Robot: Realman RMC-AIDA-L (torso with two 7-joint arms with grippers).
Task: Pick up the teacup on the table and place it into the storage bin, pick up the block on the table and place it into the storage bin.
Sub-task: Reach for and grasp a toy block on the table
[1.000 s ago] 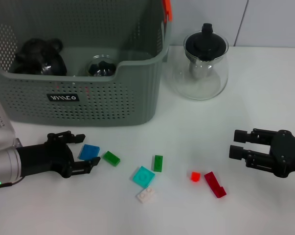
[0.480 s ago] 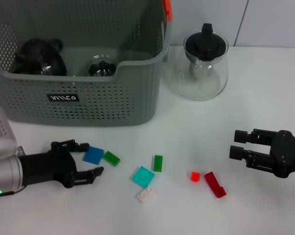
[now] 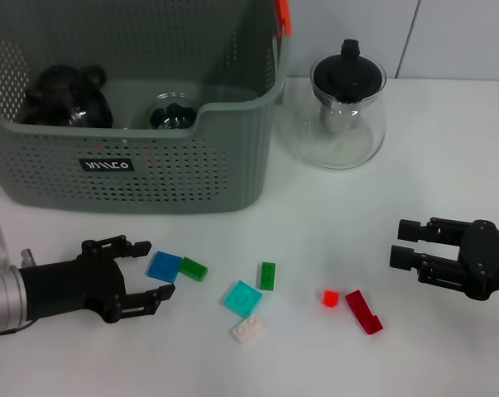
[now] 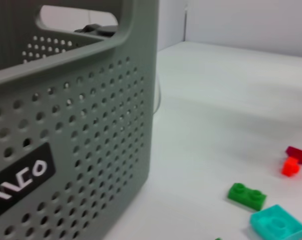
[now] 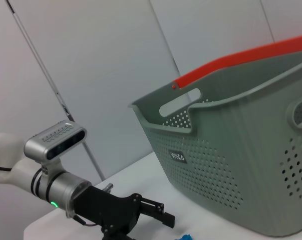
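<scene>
Left tool [image 3: 144,269]: low over the desk [image 3: 448,149] in front of the storage bin, fingers spread apart, empty; the arm reaches in from the robot's left, lying nearly level with the tool pointing toward the right.
Blue block [image 3: 164,265]: flat on the desk just beyond the left tool's fingertips, in line with the gap between the fingers, toward its upper finger; a green block [image 3: 193,268] lies touching or just beside it on the far side.
Key relation: the blue block lies straight ahead of the open left tool, so a short advance along the arm's own line would likely bring the fingers around it; the left arm is much the nearer.
Storage bin [image 3: 232,178]: behind the left tool, already holding dark glassware; its front wall fills roughly the left half of the left wrist view.
Other blocks: cyan [image 3: 243,298], white [image 3: 247,330], a second green [image 3: 267,275], small red [image 3: 330,298] and dark red [image 3: 363,312], scattered across the middle of the desk.
Glass teapot [image 3: 345,112]: upright just right of the bin.
Right tool [image 3: 402,246]: well to the right, fingers apart, empty, arm level and idle.
</scene>
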